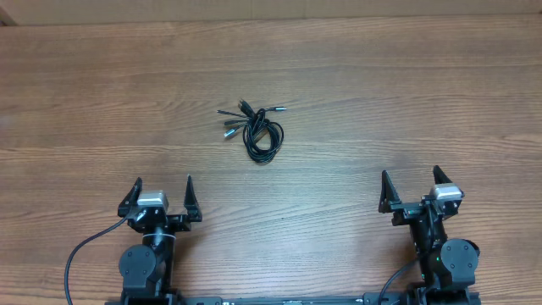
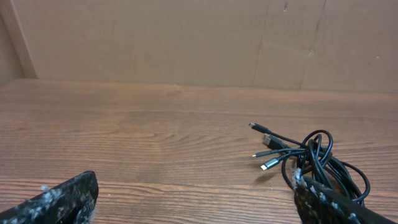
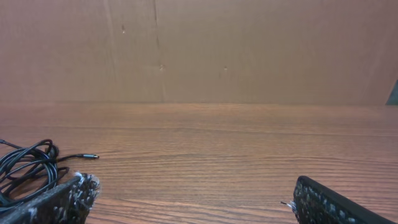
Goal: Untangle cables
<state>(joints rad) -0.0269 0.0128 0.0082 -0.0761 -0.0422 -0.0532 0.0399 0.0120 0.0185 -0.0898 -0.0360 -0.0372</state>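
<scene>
A: Left end effector sits wide open and empty at the near side of the tabletop.
B: And the cables?
A: One small bundle mid-table, ahead and to its right. The loop faces us and the plug tips fan away.
B: Right end effector?
A: Also spread open, holding nothing. The bundle's ahead-left and farther off, so I'd call the left arm nearer.
B: The knot?
A: Crossings are too small to read, and both wrist views partly hide it behind a finger.
</scene>
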